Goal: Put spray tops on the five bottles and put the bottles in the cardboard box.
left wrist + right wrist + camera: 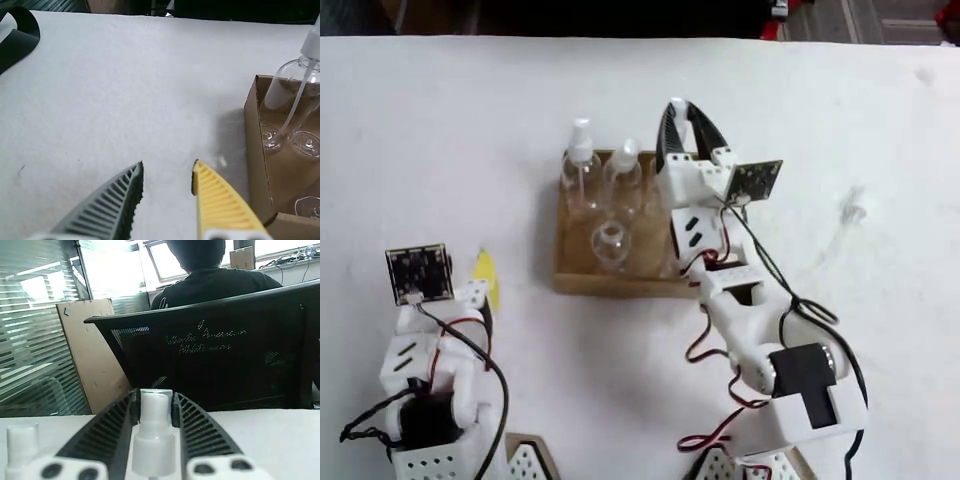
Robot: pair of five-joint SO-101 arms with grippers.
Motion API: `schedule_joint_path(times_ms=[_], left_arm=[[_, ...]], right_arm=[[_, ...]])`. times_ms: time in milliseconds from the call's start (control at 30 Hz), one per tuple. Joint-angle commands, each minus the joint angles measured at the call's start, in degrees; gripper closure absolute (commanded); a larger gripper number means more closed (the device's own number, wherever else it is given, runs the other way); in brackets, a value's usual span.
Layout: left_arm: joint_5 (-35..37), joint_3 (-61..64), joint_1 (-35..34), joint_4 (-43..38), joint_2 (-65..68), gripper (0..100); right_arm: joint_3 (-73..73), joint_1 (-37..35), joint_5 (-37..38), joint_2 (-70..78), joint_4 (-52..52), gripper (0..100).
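Note:
The cardboard box (pixel 610 283) stands mid-table. In its far-left part two clear bottles (pixel 582 172) (pixel 623 175) stand upright with white spray tops on. A third bottle (pixel 610 245) nearer the front has an open neck. My right gripper (pixel 687 125) hangs over the box's far right corner, its black fingers shut on a white spray top (pixel 155 425); whatever is under that top is hidden. Beside it shows another spray top (pixel 22 442). My left gripper (pixel 167 182) is open above bare table left of the box (pixel 255 150), holding nothing. Two topped bottles stand inside.
The right arm's body and its cables (pixel 760 340) lie over the box's right side. A black chair (pixel 210 355) stands past the table's far edge. White table stretches free to the left of the box and to the far right.

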Motion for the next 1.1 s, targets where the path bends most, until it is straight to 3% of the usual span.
schedule_joint_path(times_ms=[0,233,867,1067], left_arm=[[-0.5,-0.4,-0.4,-0.9,-0.4,85],[-0.5,-0.4,-0.4,-0.9,-0.4,85],[-0.5,-0.4,-0.4,-0.9,-0.4,85],[-0.5,-0.4,-0.3,-0.9,-0.4,85]], right_arm=[[-0.7,-1.5,1.0,-1.1,0.4,97.6],[-0.6,-1.7,1.0,-1.1,2.9,85.7],[-0.4,-1.7,1.0,-1.3,3.0,87.5],[1.8,-1.4,0.9,-8.5,3.5,87.5]])
